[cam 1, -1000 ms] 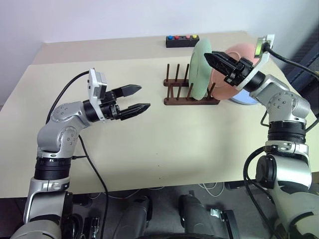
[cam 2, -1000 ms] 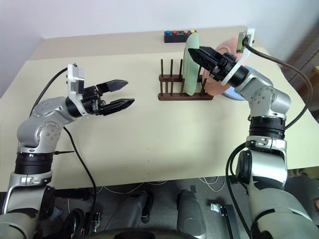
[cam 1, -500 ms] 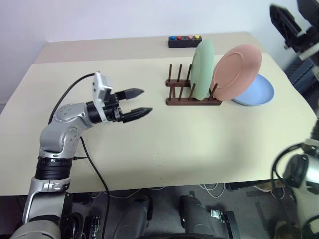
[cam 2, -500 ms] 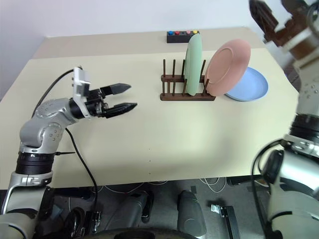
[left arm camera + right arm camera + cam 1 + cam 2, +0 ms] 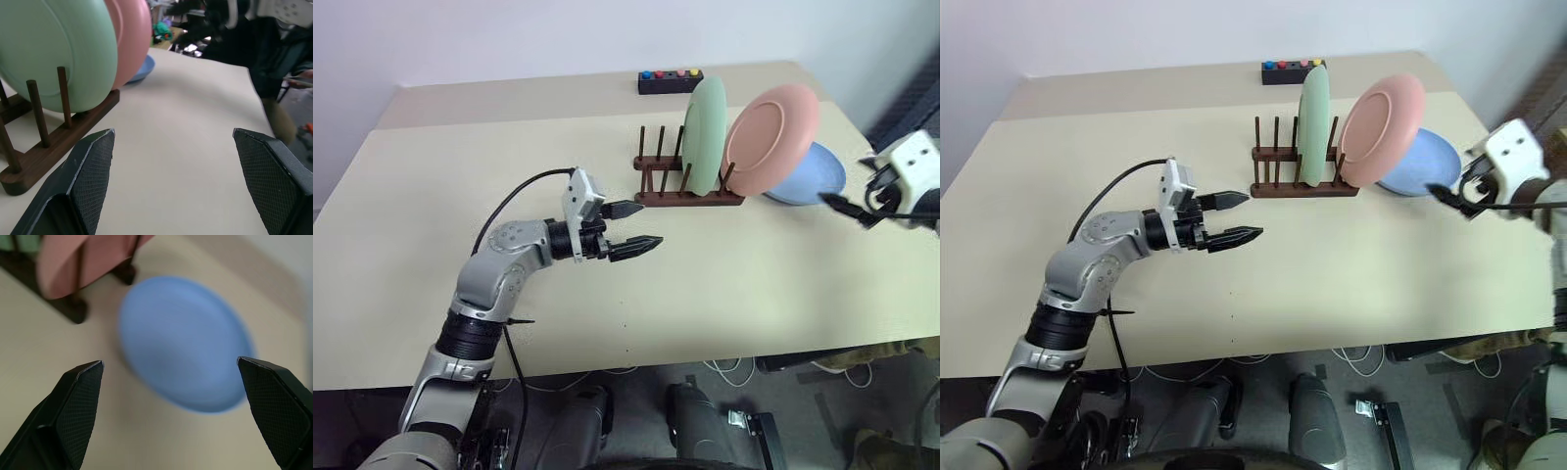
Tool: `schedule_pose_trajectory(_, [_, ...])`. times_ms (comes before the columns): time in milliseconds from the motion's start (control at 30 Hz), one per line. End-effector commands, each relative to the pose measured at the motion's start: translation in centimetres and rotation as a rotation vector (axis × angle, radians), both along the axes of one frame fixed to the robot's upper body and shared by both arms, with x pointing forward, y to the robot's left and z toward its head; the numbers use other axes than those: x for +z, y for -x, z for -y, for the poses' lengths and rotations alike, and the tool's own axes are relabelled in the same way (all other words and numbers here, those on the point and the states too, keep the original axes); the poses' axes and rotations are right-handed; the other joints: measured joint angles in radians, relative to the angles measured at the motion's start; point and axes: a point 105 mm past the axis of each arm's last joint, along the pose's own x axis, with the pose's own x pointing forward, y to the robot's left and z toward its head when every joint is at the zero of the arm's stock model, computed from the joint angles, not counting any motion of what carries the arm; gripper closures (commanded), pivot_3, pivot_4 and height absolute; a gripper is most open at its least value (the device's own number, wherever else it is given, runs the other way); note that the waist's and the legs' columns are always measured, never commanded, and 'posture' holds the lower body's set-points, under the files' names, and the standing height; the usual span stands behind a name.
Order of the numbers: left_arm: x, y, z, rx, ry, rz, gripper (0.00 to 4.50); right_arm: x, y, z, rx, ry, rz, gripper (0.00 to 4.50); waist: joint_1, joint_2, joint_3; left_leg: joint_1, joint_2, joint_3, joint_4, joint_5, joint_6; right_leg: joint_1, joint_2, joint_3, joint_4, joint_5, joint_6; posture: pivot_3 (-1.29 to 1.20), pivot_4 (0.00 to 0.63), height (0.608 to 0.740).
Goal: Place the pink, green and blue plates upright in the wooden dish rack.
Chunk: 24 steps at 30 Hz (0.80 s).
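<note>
The wooden dish rack [image 5: 690, 198] stands at the back of the table. The green plate [image 5: 708, 135] is upright between its pegs. Against the rack's right end leans the pink plate [image 5: 771, 127], tilted. Behind and to the right of it, the blue plate [image 5: 815, 182] lies flat on the table. My left gripper [image 5: 651, 225] hovers open in front of the rack, pointing right, with nothing in it. My right gripper [image 5: 170, 362] is open by the table's right edge, aimed at the blue plate [image 5: 188, 342] and apart from it.
A black box with coloured buttons [image 5: 671, 80] sits at the back edge behind the rack. The table [image 5: 754, 284] ends just right of the blue plate. A black cable loops from my left wrist over the table.
My left gripper has moved right, nearer the rack. My right gripper left the pink plate, swung up and out to the right, then came down beside the blue plate.
</note>
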Motion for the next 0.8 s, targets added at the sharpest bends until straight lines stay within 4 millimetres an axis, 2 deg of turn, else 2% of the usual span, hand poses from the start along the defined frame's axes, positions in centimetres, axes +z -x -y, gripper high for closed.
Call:
schedule_pose_trajectory(33, [1.3,0.7,1.2,-0.001,0.018,0.059,0.51,0.5,-0.1,0.1,0.020,0.013,0.007,0.03,0.002,0.000,0.000,0.000,0.000,0.000,0.000,0.000,0.000,0.000,0.000,0.000,0.000,0.000,0.000,0.00,0.150,0.740])
schedule_pose_trajectory(133, [1.4,1.6,2.3,-0.011,0.031,0.069,0.51,-0.1,-1.4,-0.2,-0.002,-0.125,0.013,0.03,-0.001,0.000,0.000,0.000,0.000,0.000,0.000,0.000,-0.001,0.001,0.000,0.000,-0.001,0.000,0.000,0.00,0.150,0.740])
schedule_pose_trajectory(400, [1.5,1.2,1.8,0.040,0.028,0.077,0.51,-2.3,-2.9,-1.4,0.014,-0.174,-0.014,0.03,0.001,0.000,0.000,0.000,0.000,0.000,0.000,0.002,-0.003,0.001,0.000,0.000,0.000,0.000,0.000,0.00,0.150,0.740])
schedule_pose_trajectory(567, [1.2,1.3,3.1,0.035,0.040,0.022,0.51,-3.1,-3.8,-1.7,-0.004,-0.194,-0.027,0.03,0.001,0.000,0.000,0.000,0.000,0.000,0.000,0.003,-0.004,0.001,0.000,0.000,0.000,0.000,0.000,0.00,0.150,0.740])
schedule_pose_trajectory(667, [1.2,1.5,3.2,0.013,0.027,0.016,0.51,-3.6,-4.0,-1.7,-0.013,-0.193,-0.041,0.79,0.001,0.000,0.000,0.000,0.000,0.000,0.000,0.003,-0.005,0.001,0.000,0.000,0.000,0.000,0.000,0.00,0.150,0.740])
schedule_pose_trajectory(800, [0.7,2.2,3.1,-0.047,-0.005,-0.026,0.51,-4.4,-4.2,-1.2,-0.046,-0.173,-0.062,2.70,0.000,0.000,0.000,0.000,0.000,0.000,0.000,0.003,-0.005,0.001,0.000,0.000,0.000,0.000,0.000,0.00,0.150,0.740])
